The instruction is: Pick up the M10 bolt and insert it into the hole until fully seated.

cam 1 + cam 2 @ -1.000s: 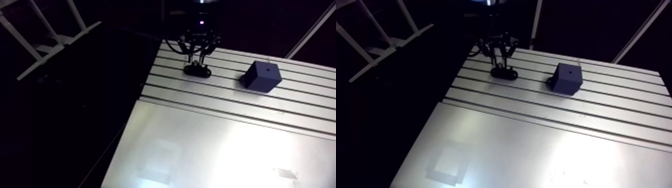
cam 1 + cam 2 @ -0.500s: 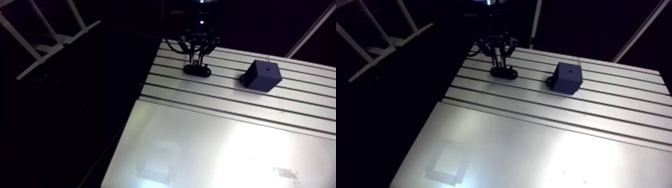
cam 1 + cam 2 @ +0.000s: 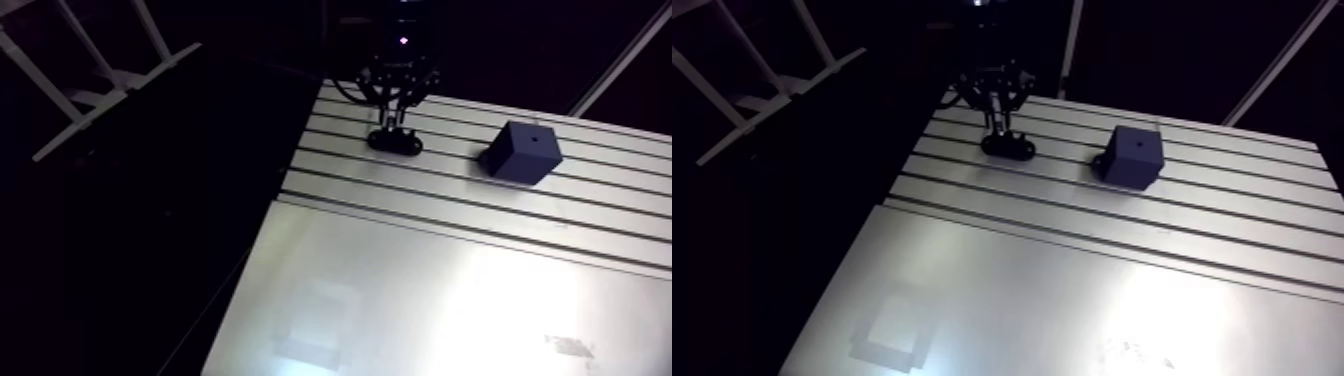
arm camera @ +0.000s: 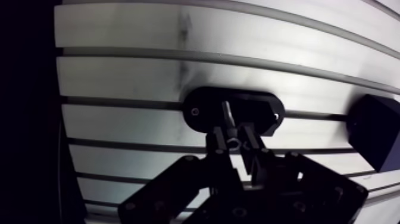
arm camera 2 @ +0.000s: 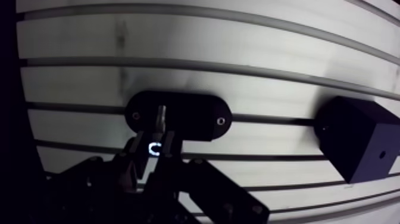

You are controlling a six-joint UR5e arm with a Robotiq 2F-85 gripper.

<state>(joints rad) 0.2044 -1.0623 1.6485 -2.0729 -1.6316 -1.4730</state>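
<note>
Two dark fixtures stand on the slotted worktop (image 3: 430, 290): a low oval holder (image 4: 262, 110) near the far edge, and a dark block (image 3: 523, 152) well apart from it along the same slots. The pincer (image 4: 233, 140) hangs straight over the middle of the holder. In the wrist view its two fingers are drawn in tight on the M10 bolt (image 4: 227, 114), whose grey shank points down from between them at the holder's centre. Whether the tip is inside the holder's socket or just clear of it, I cannot tell.

By my reading, the pick-up is the step in hand: the grip is made, the lift is not yet done. The next move calls for a straight pull upward so the shank does not bind, then a carry across to the block.

The block shows a small hole (image 3: 537, 141) in its top face, with nothing in it. The holder carries only the bolt; small spots near its ends look like fixing screws.
</note>
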